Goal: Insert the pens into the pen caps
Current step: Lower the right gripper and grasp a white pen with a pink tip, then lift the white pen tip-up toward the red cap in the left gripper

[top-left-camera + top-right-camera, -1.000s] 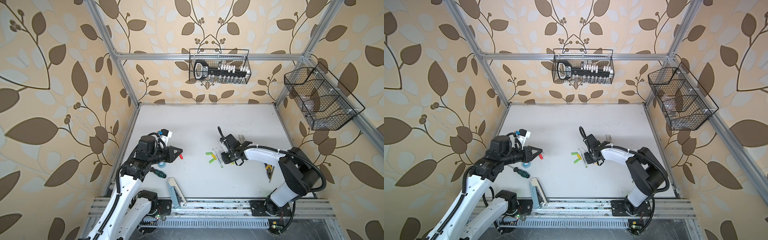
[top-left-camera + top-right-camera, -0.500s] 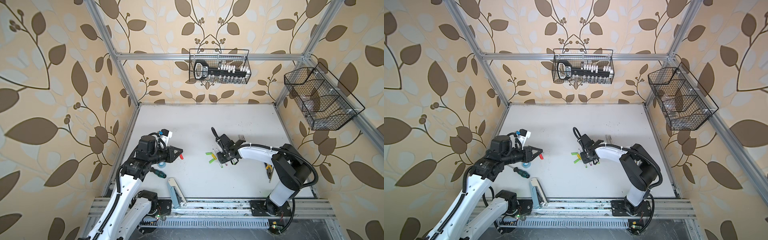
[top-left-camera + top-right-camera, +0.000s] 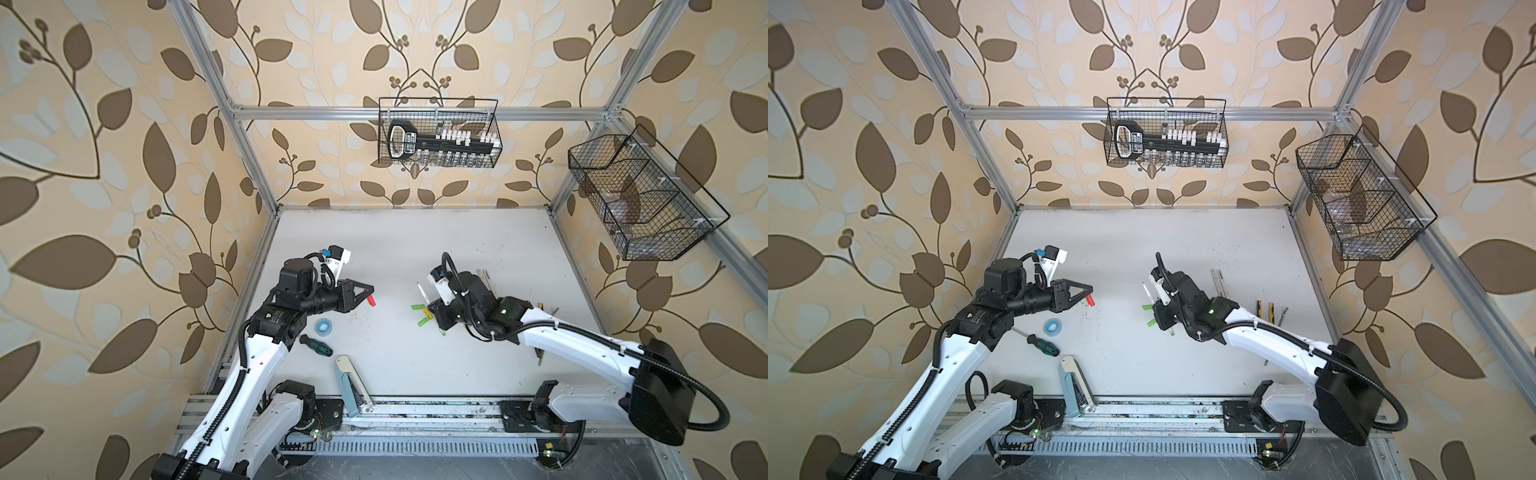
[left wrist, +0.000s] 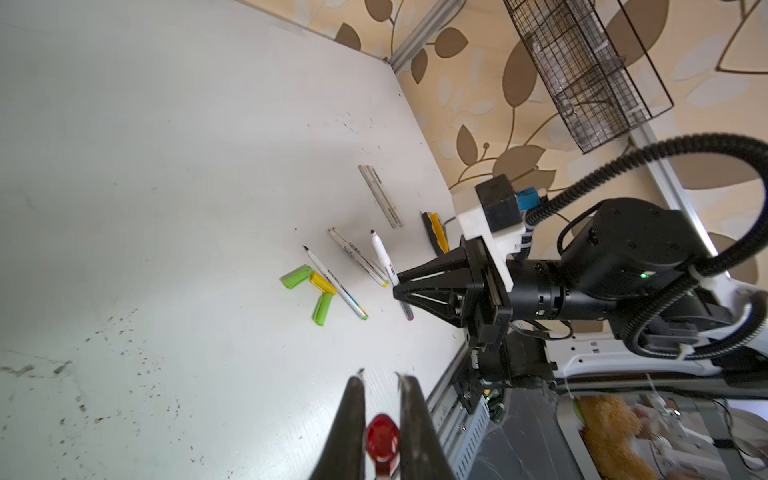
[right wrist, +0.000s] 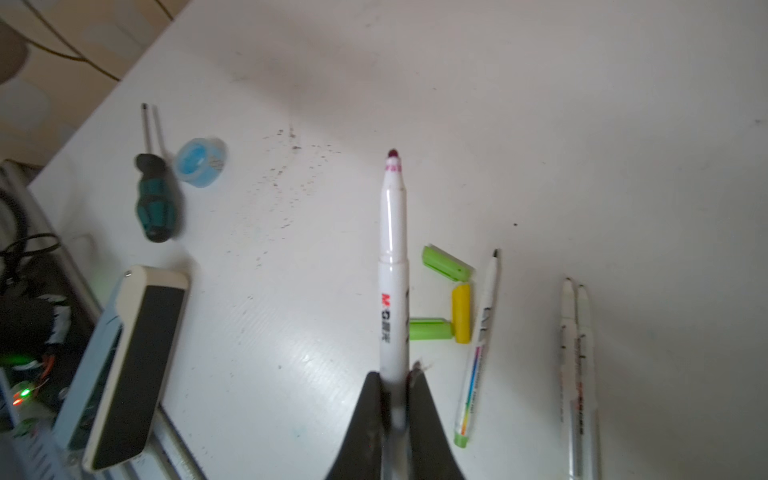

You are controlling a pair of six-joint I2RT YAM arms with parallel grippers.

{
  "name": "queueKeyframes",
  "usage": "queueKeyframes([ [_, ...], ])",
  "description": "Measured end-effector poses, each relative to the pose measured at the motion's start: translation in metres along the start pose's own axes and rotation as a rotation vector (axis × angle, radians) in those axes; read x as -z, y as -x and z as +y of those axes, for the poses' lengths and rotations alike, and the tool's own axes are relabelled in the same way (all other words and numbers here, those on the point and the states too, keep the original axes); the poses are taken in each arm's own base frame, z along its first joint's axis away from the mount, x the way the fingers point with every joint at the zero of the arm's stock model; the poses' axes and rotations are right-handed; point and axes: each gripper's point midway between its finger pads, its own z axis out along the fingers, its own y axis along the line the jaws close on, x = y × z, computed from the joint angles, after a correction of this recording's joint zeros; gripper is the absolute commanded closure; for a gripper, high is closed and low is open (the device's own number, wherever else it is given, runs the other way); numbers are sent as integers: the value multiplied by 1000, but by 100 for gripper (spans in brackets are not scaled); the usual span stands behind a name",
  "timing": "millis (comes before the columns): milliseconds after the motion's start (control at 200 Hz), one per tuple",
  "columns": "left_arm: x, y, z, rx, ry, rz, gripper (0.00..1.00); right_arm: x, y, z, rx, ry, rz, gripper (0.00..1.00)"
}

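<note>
My left gripper [image 3: 369, 296] [image 4: 380, 376] is shut on a red pen cap [image 4: 382, 436] [image 3: 1089, 298] and holds it above the table's left side. My right gripper [image 5: 397, 374] [image 4: 397, 286] is shut on a thick white pen [image 5: 392, 249] [image 3: 422, 291], whose dark red tip points away from the jaws. Beside it, two green caps [image 5: 446, 264] [image 5: 430, 329] and a yellow cap [image 5: 461, 307] [image 3: 427, 312] lie on the table. A slim pen with a green end [image 5: 478, 345] lies next to them, and two more pens [image 5: 575, 353] lie side by side farther off.
A green-and-black screwdriver [image 3: 316, 345], a blue tape roll [image 3: 322, 325] and a pale blue stapler [image 3: 347, 384] lie at the front left. A ruler [image 3: 484, 280] and yellow-handled pliers [image 3: 540, 307] lie behind the right arm. Wire baskets [image 3: 438, 133] [image 3: 640, 199] hang on the walls.
The right jaws have closed onto the white pen and the right wrist has shifted slightly to the left. The left arm with the red cap has moved slightly up and to the right.
</note>
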Motion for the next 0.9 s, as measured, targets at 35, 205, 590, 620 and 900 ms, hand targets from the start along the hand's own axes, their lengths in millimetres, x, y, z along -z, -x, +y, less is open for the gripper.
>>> queueKeyframes([
  [35,0,1,-4,-3,-19,-2,100,3,-3,12,20,44,-19,92],
  [205,5,9,-26,-31,-118,-26,100,15,-18,65,105,231,-76,92],
  [590,6,9,-50,-31,-272,-1,100,35,4,115,166,393,-219,91],
  [620,6,8,-51,-31,-278,1,100,36,6,116,167,398,-228,91],
  [900,5,4,-57,-28,-315,26,100,39,13,120,175,412,-264,91],
])
